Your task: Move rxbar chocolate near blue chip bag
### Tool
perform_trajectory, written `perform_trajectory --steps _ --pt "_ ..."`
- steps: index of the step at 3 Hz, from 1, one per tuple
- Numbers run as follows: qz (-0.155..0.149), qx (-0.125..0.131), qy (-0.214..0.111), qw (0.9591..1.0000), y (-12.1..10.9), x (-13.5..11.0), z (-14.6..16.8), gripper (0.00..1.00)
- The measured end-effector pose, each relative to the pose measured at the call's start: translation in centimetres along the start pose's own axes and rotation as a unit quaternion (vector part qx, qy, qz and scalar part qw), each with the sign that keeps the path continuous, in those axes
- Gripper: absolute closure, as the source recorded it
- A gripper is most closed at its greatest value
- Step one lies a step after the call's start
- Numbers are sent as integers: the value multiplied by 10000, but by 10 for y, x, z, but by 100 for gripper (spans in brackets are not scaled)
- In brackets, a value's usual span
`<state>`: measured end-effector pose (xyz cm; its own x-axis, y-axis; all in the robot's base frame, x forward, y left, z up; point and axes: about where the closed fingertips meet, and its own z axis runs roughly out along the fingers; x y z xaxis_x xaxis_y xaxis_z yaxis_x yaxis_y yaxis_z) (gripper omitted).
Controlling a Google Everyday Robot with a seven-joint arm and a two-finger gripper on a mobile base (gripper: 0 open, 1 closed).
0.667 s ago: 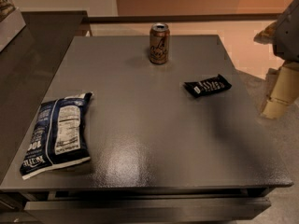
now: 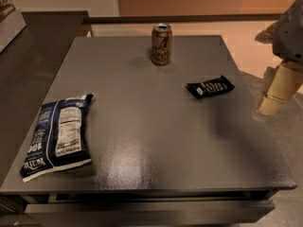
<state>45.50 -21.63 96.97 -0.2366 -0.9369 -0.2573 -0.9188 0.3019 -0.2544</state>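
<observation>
Lying flat on a dark grey counter [image 2: 142, 174], the rxbar chocolate [image 2: 210, 86] is sitting to the near right of a tan drink can [image 2: 161, 44], which is standing upright toward the far edge. The bar is resting apart from the can with bare surface all around it. Its long axis is running almost straight across the view, with the end away from the can tipping slightly toward the far side. The gripper [image 2: 277, 91], a pale tan piece hanging below a grey arm section, is hovering farther out from the can than the bar is, past the counter's side edge and over the floor. The bar's outer short end is pointing roughly at it. The gripper is fully open, and nothing is showing in its hold. The blue chip bag [image 2: 59, 136] is lying on the other side of the can from the bar, well apart, near the front corner, label panel facing up. The coming move is likely calling for a reach inward, toward the can's side, meeting the bar end-on and closing across its narrow width.
</observation>
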Motion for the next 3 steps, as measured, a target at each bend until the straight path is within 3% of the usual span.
perform_trajectory --steps 1,3 --pt "143 37 -369 9992 -21 -5 18 0" --pt "261 -123 -1126 9932 -59 -13 63 0"
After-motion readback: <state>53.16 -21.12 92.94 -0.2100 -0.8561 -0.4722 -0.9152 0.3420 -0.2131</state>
